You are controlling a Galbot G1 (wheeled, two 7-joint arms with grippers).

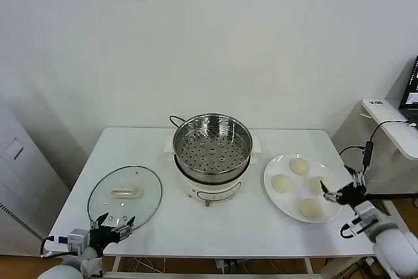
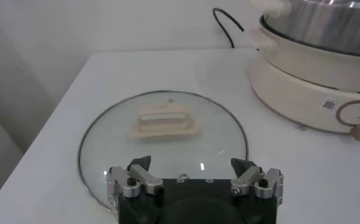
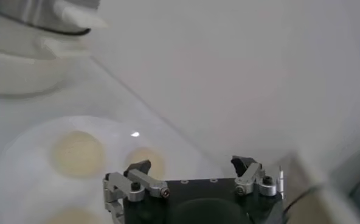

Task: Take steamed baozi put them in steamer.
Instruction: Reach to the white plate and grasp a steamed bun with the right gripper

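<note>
The steamer (image 1: 212, 151), a shiny steel pot with a perforated tray on a cream base, stands mid-table with nothing in it; its base also shows in the left wrist view (image 2: 314, 79). Several steamed baozi (image 1: 299, 166) (image 1: 281, 183) (image 1: 311, 208) lie on a white plate (image 1: 271, 195) to its right. My right gripper (image 1: 339, 185) is open at the plate's right rim, next to one baozi (image 1: 318, 185), holding nothing. In the right wrist view that gripper (image 3: 192, 164) hovers by a baozi (image 3: 145, 159). My left gripper (image 1: 115, 220) (image 2: 192, 165) is open and empty at the table's front left.
A glass lid (image 1: 125, 194) (image 2: 162, 146) with a cream handle lies flat just ahead of the left gripper. A black power cable (image 1: 175, 120) runs behind the steamer. A white side table (image 1: 392, 122) stands to the right and a grey cabinet (image 1: 19, 181) to the left.
</note>
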